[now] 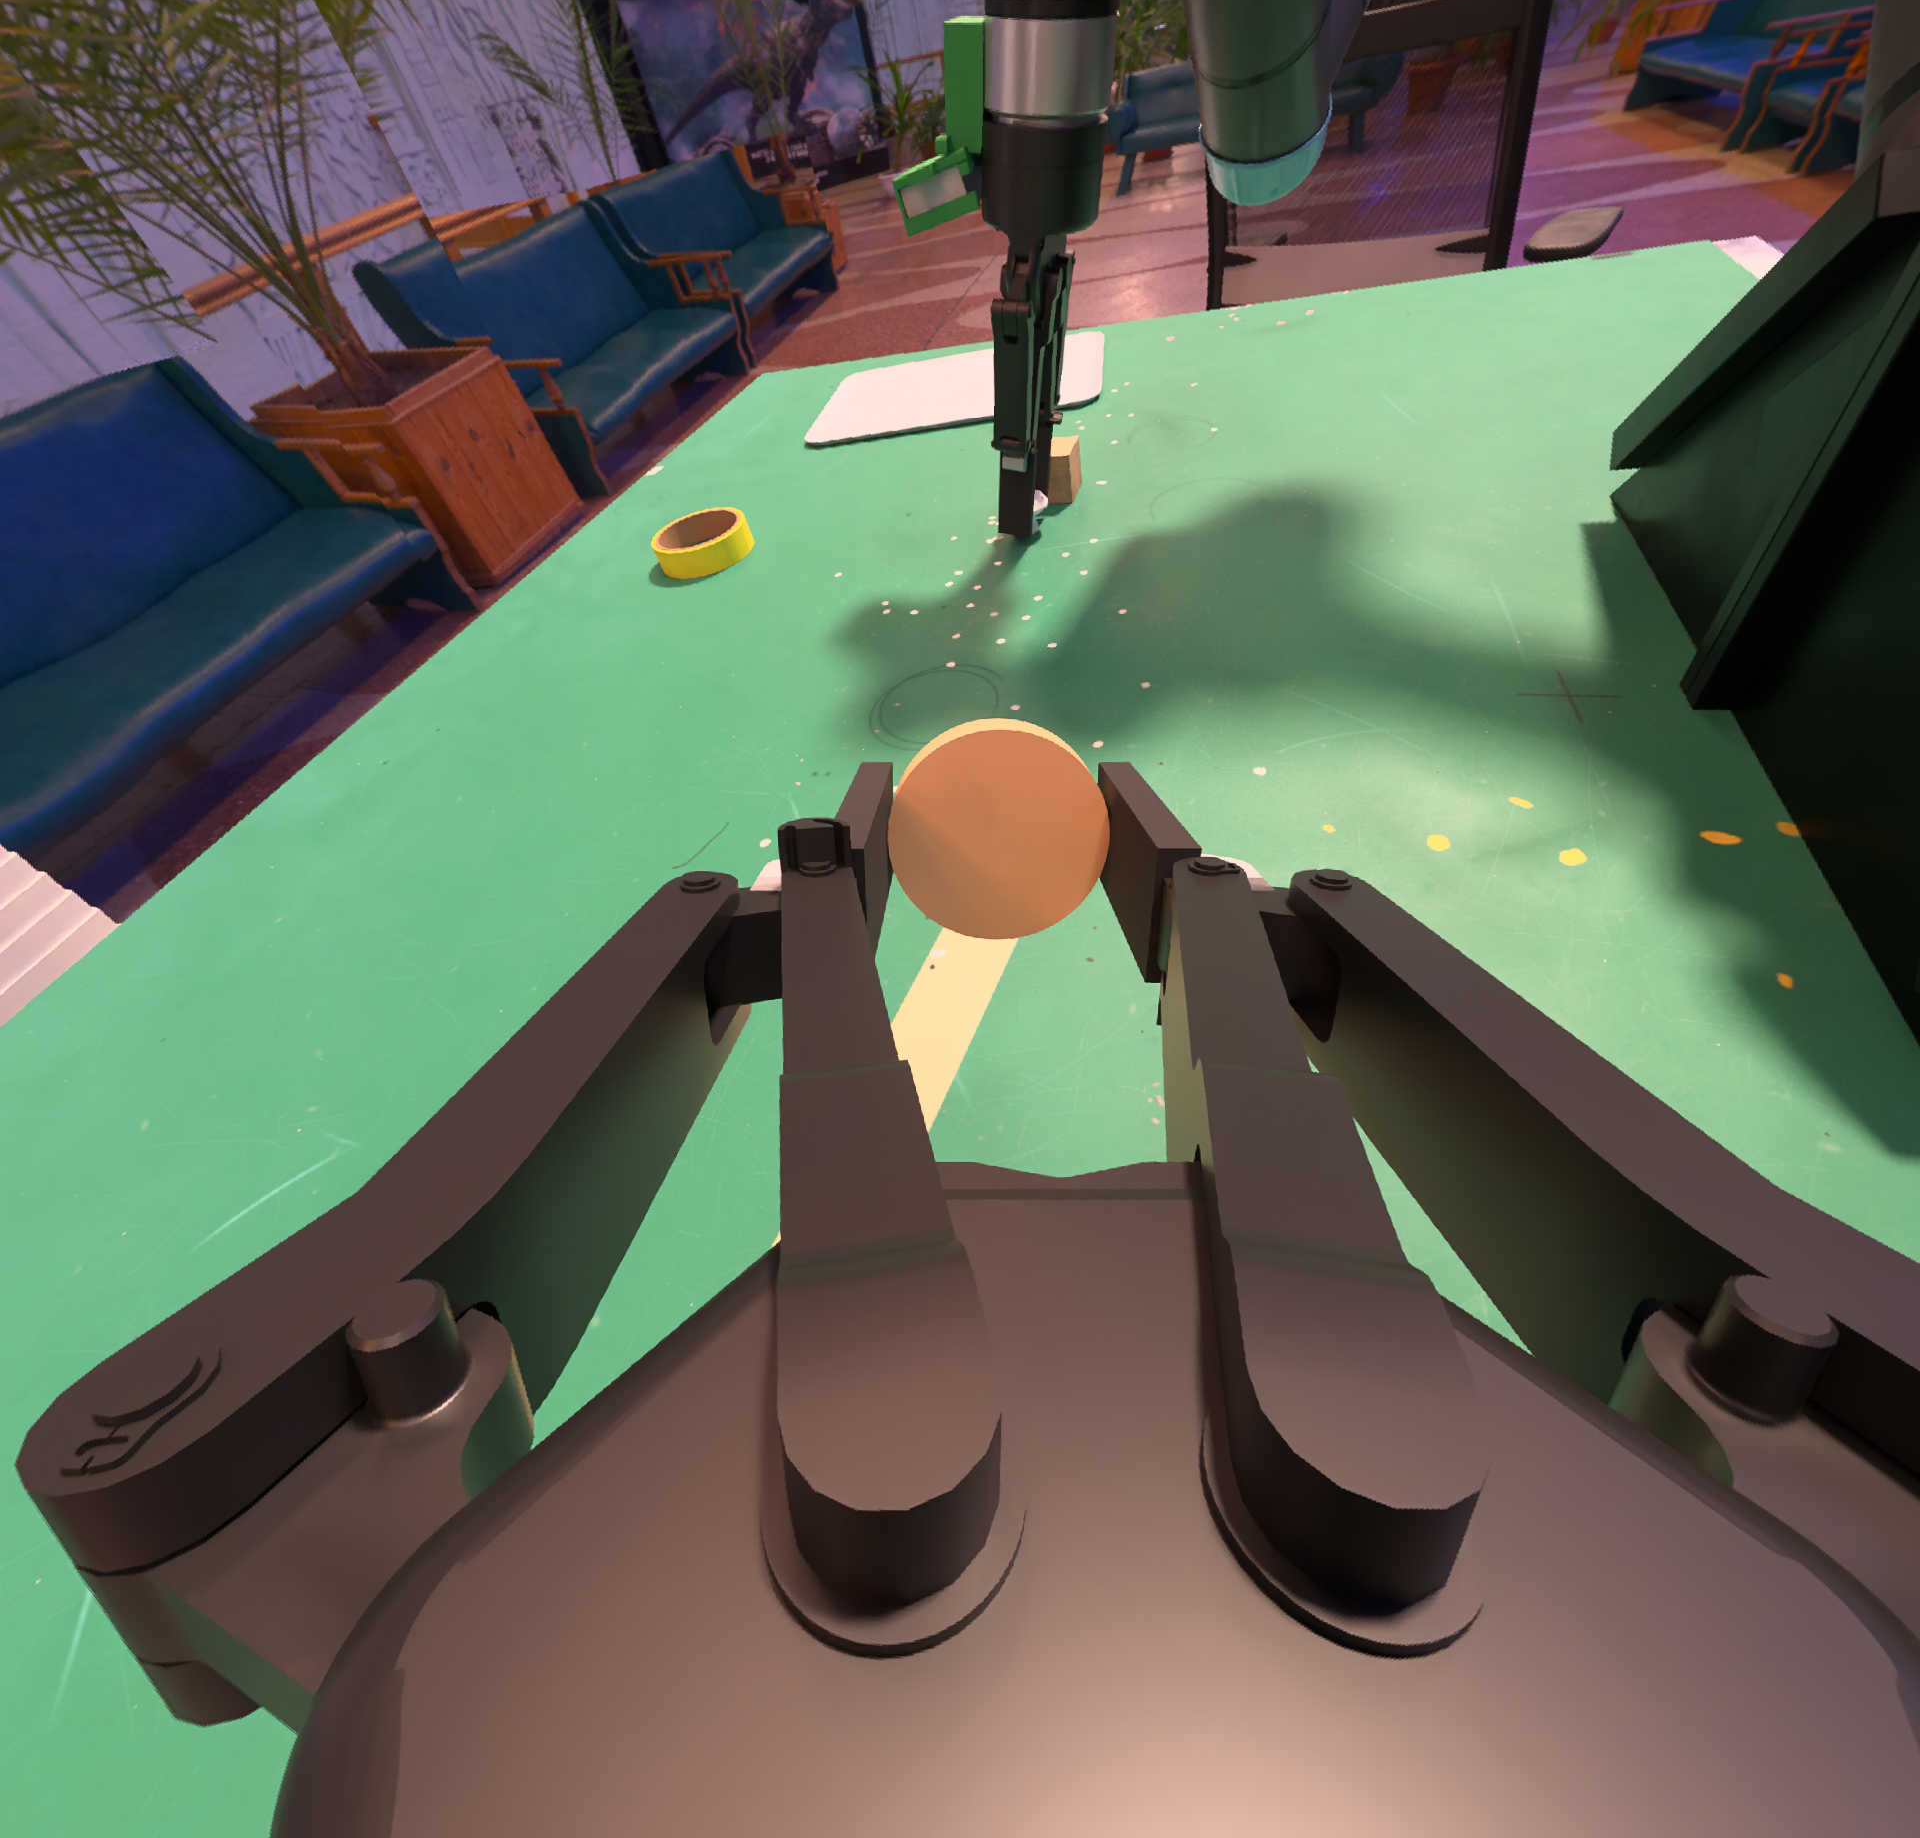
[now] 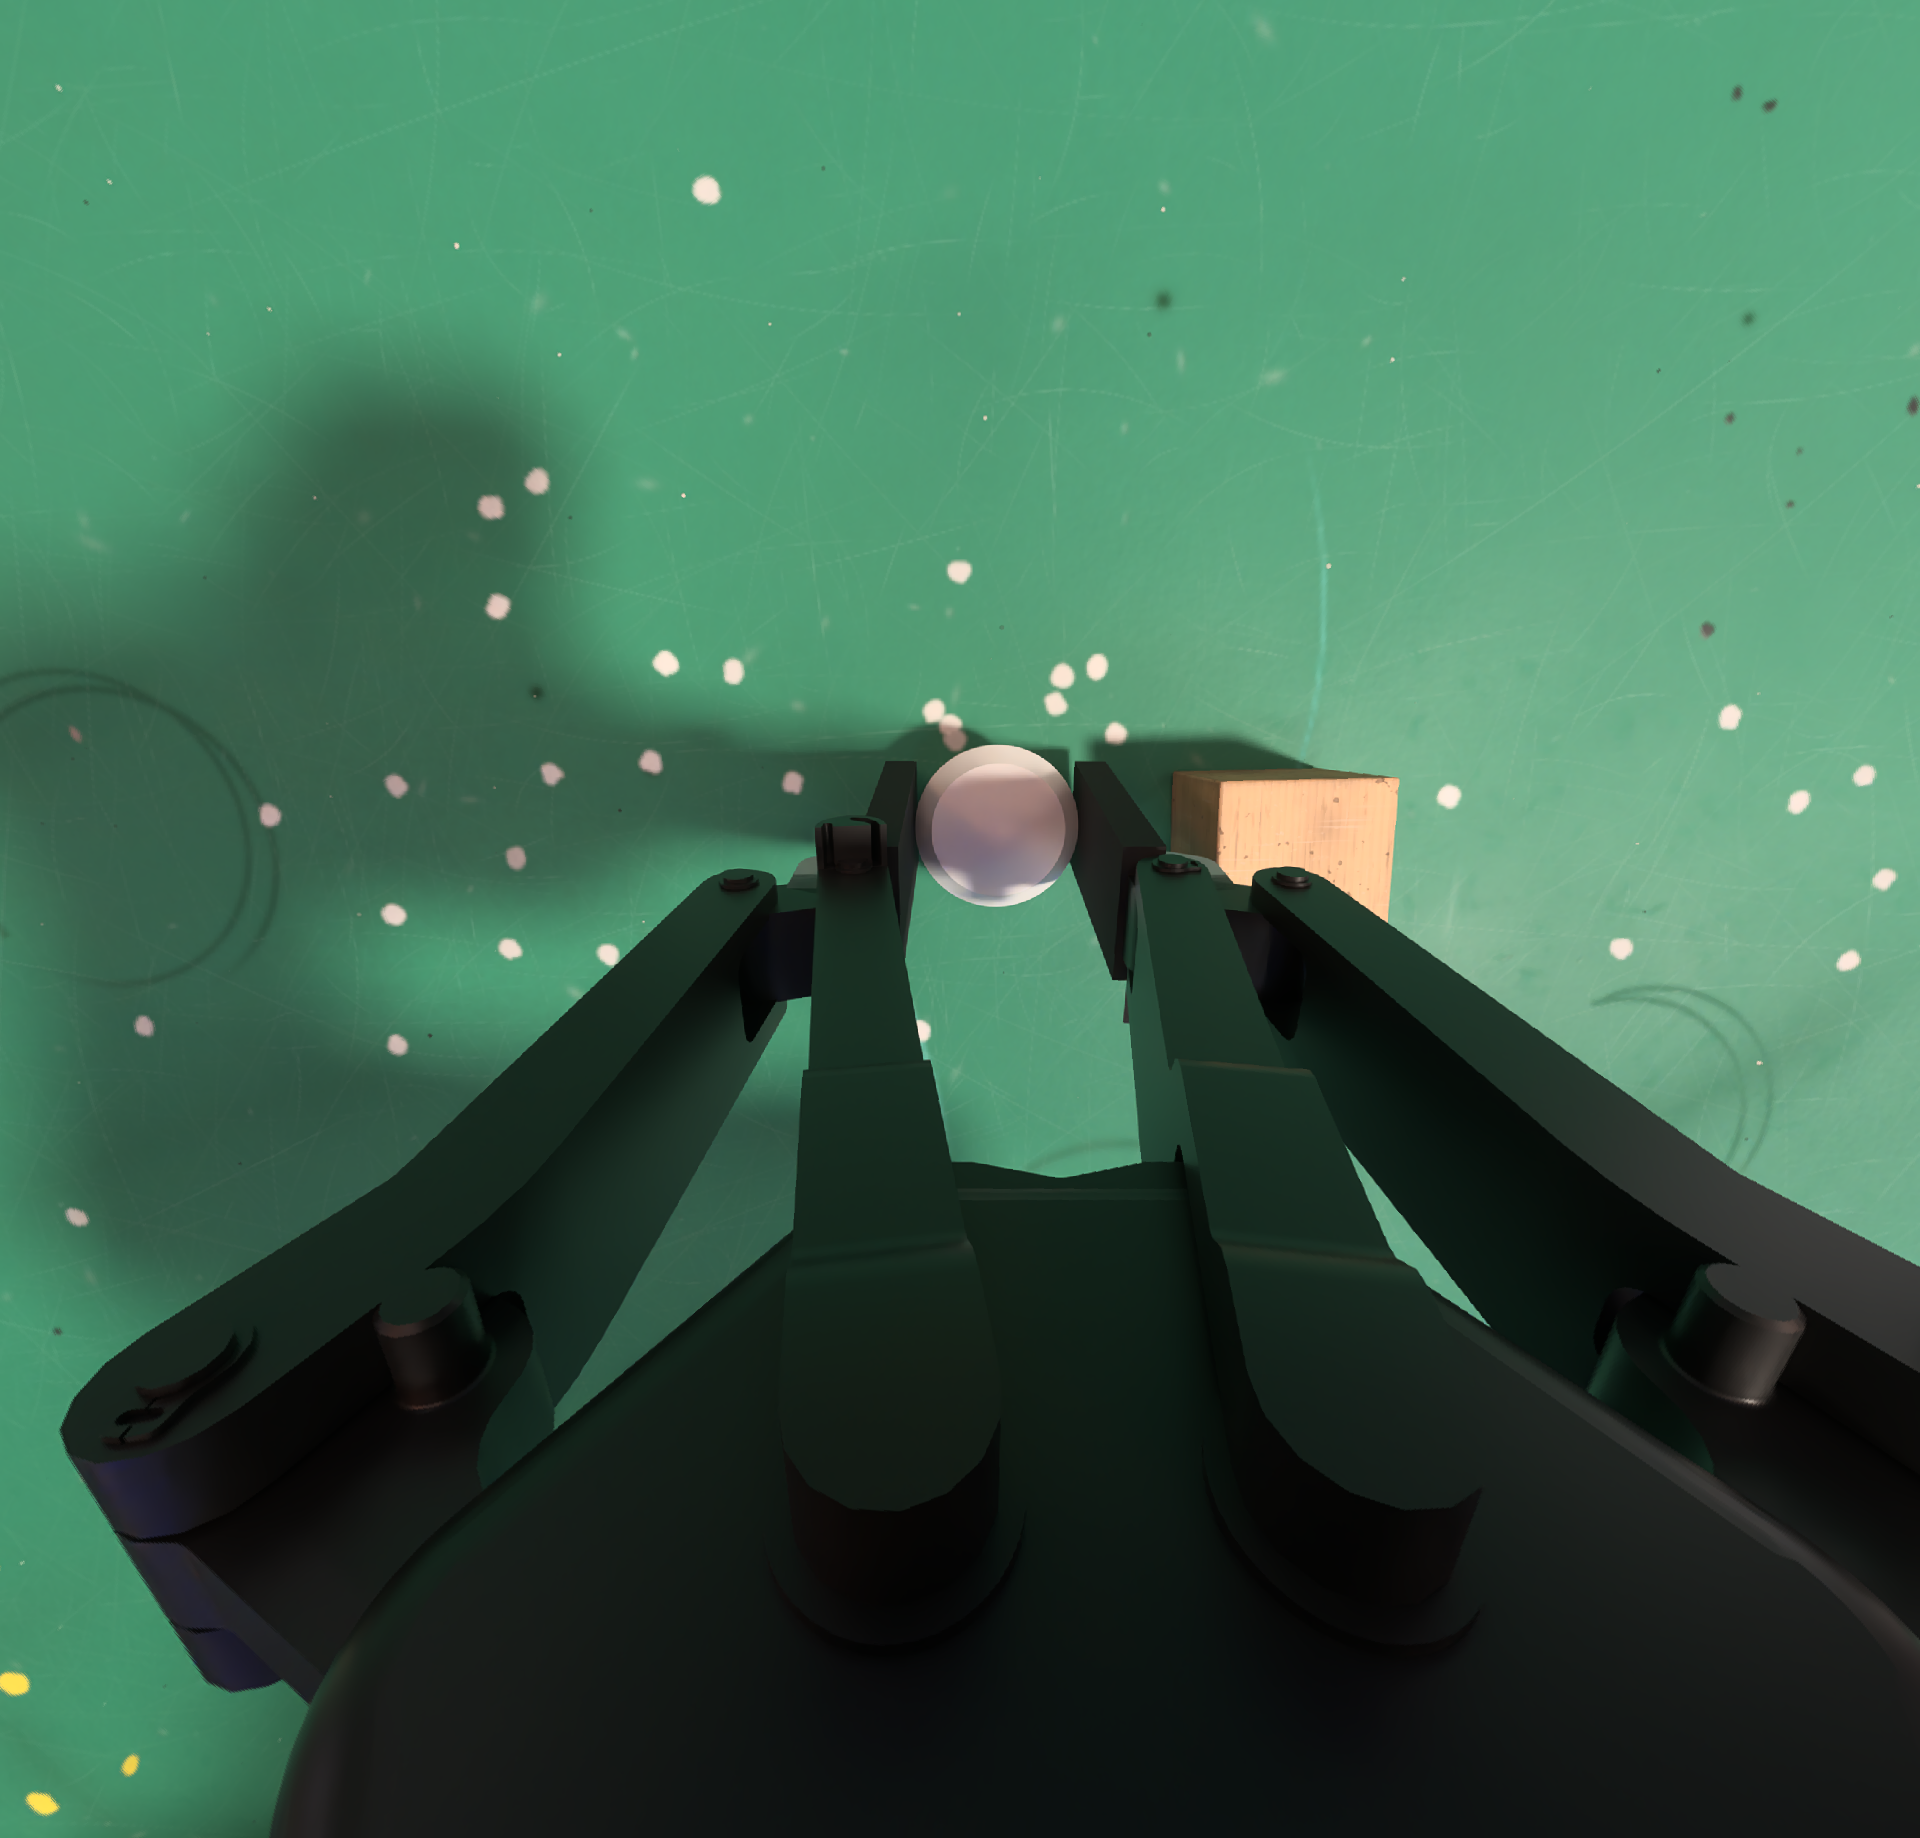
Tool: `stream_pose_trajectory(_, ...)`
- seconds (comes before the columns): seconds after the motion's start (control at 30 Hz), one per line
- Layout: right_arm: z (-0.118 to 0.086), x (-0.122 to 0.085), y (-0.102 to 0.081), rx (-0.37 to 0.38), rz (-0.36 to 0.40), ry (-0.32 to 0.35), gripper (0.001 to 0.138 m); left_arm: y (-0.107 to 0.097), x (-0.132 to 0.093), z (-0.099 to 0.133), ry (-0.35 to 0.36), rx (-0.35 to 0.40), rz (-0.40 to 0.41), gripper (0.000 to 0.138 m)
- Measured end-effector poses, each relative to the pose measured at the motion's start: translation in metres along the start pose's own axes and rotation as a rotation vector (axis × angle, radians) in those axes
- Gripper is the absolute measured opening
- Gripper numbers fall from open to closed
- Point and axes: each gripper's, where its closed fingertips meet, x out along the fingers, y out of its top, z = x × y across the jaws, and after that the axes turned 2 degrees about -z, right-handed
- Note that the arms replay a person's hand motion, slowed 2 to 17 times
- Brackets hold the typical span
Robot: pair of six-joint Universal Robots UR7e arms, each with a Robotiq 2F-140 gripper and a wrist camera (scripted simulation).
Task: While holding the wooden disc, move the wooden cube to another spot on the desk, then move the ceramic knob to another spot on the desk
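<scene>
My left gripper [image 1: 997, 822] is pinching the wooden disc [image 1: 995, 832] by its rim, one pad on each side, the flat round face turned toward my camera and the disc held up off the green desk [image 1: 416, 957]. Directly under the disc a pale yellow stripe [image 1: 951, 1009] runs along the desk.

Beyond the disc, farther along the desk, my right gripper [image 1: 1023, 515] points straight down with its fingertips at the surface. In its own wrist view the right gripper [image 2: 995, 822] is closed around the ceramic knob [image 2: 995, 824], a glossy pale round piece, with a pad against each side of it. I cannot tell whether the knob is touching the desk [image 2: 1039, 230] or is lifted.

The wooden cube [image 2: 1288, 832] sits on the desk just beside the knob, right behind my right-hand finger in that view; from the left wrist view the cube [image 1: 1067, 467] peeks out just beyond the right gripper. Beyond the cube lies a flat white board [image 1: 914, 391]. A roll of yellow tape [image 1: 703, 541] lies well to the left of the cube, near the desk edge
</scene>
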Motion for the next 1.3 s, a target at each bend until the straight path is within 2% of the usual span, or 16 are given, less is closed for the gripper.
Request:
stream_pose_trajectory(0.07,0.000,-0.001,0.001,0.000,0.005,-0.003,0.040,0.000,0.000,0.000,0.000,0.001,0.000,0.052)
stream_pose_trajectory(0.13,0.001,-0.002,0.001,0.000,0.011,-0.006,0.051,0.000,0.000,0.000,0.000,0.002,-0.001,0.052)
stream_pose_trajectory(0.27,0.002,-0.004,0.002,0.000,0.020,-0.016,0.058,0.000,0.000,0.000,0.001,0.003,0.000,0.052)
stream_pose_trajectory(0.8,0.004,-0.021,-0.003,-0.016,0.024,-0.019,0.070,0.001,-0.001,0.001,-0.003,-0.001,0.005,0.052)
stream_pose_trajectory(1.3,0.000,-0.051,-0.013,-0.031,0.015,0.005,0.082,0.001,-0.001,0.001,-0.008,-0.002,0.008,0.052)
